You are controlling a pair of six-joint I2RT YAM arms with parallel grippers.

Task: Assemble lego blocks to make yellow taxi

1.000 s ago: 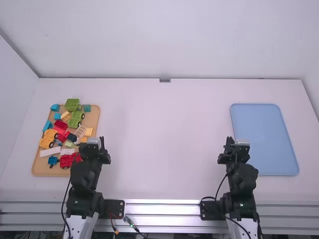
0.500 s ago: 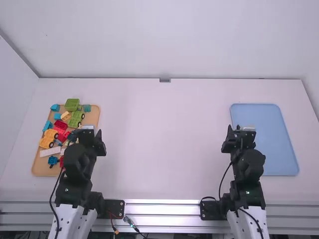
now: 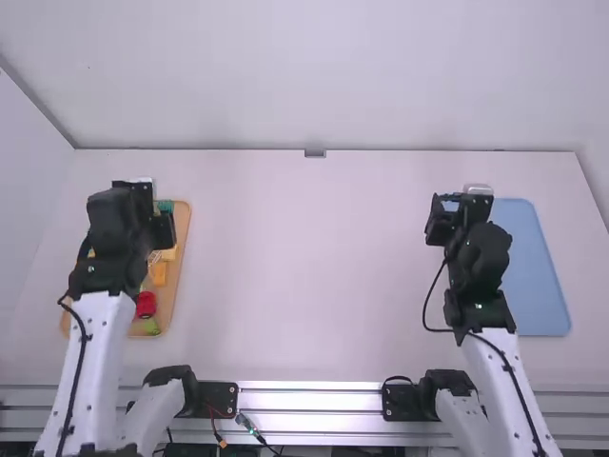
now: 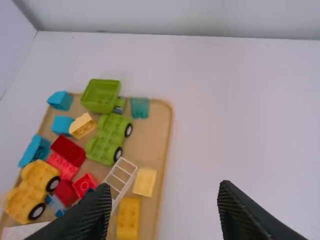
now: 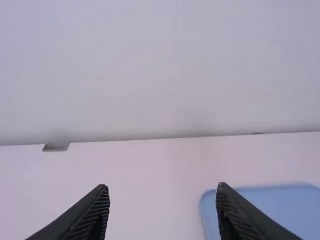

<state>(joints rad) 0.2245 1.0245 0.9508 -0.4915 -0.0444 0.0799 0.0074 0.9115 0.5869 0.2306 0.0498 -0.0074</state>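
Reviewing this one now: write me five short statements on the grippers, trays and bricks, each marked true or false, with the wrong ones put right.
1. The left gripper is open. True.
2. The right gripper is closed on a yellow brick. False: the right gripper is open, with nothing between its fingers.
3. The yellow wheeled piece is on the brown tray. True.
4. The blue tray is on the left arm's side of the table. False: the blue tray is on the right arm's side.
5. The teal block is closer to the green wheeled piece than to the yellow wheeled piece. True.
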